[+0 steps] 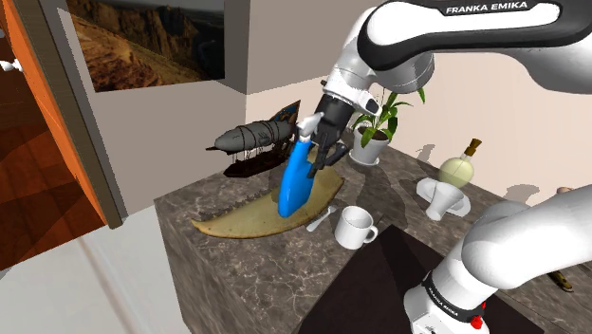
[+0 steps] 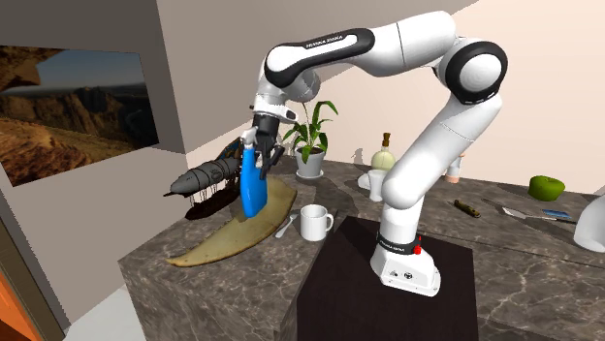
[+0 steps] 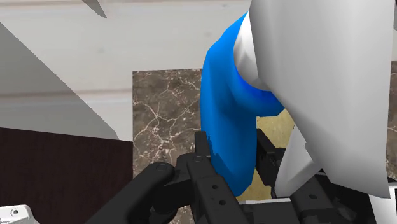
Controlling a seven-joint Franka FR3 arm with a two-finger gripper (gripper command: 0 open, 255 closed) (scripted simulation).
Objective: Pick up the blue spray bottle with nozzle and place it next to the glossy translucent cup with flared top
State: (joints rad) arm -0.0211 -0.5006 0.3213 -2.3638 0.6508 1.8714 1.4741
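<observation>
The gripper [image 1: 315,150] is clasping the tilted bottle [image 1: 294,185] near its nozzle, over the board [image 1: 232,224], well to the shoulder view's left of the cup [image 1: 444,201]. Held so low, it risks swinging into the mug [image 1: 355,228].

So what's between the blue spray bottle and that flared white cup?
Between bottle and cup, mostly bare marble countertop, in the shoulder view. A white mug and spoon sit nearer the camera than that line; a potted plant stands behind it.

Under the jaws there's a tan curved slab [image 1: 237,220], a white mug [image 1: 354,228] near it, potted plant [image 1: 373,133] just beyond them.
</observation>
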